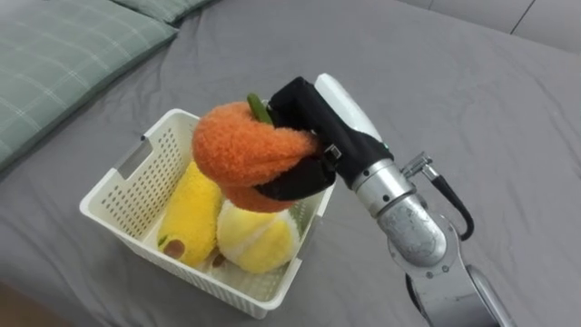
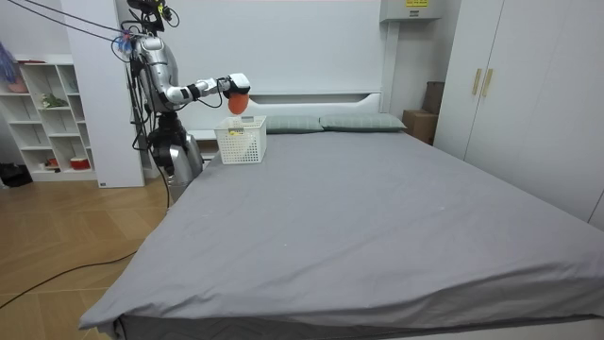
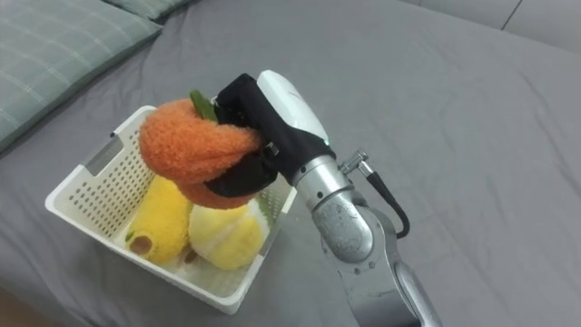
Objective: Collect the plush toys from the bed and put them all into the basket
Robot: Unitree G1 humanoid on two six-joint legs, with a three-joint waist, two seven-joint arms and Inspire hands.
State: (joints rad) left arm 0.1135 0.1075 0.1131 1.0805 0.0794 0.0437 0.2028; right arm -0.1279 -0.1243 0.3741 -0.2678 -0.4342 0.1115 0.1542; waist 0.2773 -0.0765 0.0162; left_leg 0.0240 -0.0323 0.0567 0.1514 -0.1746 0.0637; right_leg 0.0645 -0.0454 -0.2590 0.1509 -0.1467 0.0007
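eye views: head, close, down onto basket | room view: far, along bed, same basket

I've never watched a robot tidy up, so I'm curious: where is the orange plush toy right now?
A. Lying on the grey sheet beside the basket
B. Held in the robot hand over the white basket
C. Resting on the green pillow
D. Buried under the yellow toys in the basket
B: the right robot hand is curled round the orange plush toy, holding it over the white basket, where yellow plush toys already lie.
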